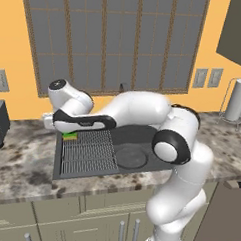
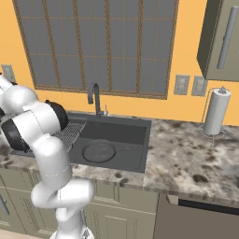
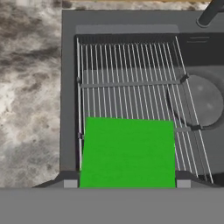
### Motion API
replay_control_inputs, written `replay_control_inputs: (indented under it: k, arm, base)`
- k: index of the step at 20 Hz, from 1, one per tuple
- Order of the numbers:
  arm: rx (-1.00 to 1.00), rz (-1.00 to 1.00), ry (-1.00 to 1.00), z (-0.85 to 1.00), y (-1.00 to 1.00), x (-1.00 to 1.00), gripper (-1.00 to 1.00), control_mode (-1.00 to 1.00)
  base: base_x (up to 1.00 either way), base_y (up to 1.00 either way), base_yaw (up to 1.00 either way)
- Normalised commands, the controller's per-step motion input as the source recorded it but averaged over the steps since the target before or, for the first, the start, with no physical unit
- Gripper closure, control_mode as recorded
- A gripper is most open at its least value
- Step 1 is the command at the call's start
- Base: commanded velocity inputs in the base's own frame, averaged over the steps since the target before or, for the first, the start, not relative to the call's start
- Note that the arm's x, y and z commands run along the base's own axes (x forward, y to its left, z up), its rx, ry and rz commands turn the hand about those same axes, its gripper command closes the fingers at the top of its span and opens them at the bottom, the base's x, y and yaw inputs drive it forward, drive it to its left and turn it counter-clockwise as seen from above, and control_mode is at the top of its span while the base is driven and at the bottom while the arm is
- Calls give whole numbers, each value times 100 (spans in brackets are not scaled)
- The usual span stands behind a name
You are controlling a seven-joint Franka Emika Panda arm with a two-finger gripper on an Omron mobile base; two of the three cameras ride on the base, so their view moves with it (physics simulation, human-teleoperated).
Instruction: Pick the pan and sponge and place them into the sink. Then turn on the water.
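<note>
Hand view: sponge [image 3: 127, 152] large and close, flat bright green top, lower edge cut off at the bottom of the view; yellow underlayer not visible. Two small light grey finger tips [image 3: 70, 179] just showing at either lower corner of the sponge, one each side, jaws spread about the sponge's width. Gripper [image 3: 127, 183] appears closed on the sponge; actual contact hidden at the frame edge. Below the sponge, ribbed rack [image 3: 131, 78] on the left half of the sink [image 3: 68, 87]. Pan [image 3: 204, 101] partly seen at right, cut off by the frame edge and overlapped by rack wires. Base of the faucet [image 3: 210, 13] clipped at the top right corner.

Left base view: sponge [image 1: 69, 135] only a green sliver with a hint of yellow, tucked under the arm's wrist at the rack's back left corner; fingers hidden by the arm. Pan [image 1: 130, 156] lying flat in the right part of the basin, right side partly covered by the arm's elbow. Faucet mostly hidden behind the arm.

Right base view: pan [image 2: 99, 151] fully visible on the basin floor; faucet [image 2: 96, 100] upright behind the sink, no stream visible. Rack's left portion blocked by the arm.

Counts: one sponge, one pan, one sink, one rack, one faucet, one paper towel roll [image 2: 217, 112] on the counter [image 2: 186, 154].
</note>
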Motion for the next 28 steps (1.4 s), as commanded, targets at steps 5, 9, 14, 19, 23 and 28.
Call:
replay_control_inputs:
  k: [5,9,14,19,23,28]
  arm:
    - [9,-8,1,12,-43,-10,100,-100]
    - [7,-6,0,10,-49,-7,100,-100]
    - [4,-5,0,6,-52,-6,100,-100]
    - [1,-5,0,3,-53,-7,100,-100]
    - [0,-5,0,4,-52,-8,100,-100]
    - [0,-5,0,4,-51,-10,100,-100]
  base:
    - [0,0,0]
    - [0,0,0]
    - [0,0,0]
    - [0,0,0]
    - [0,0,0]
    - [0,0,0]
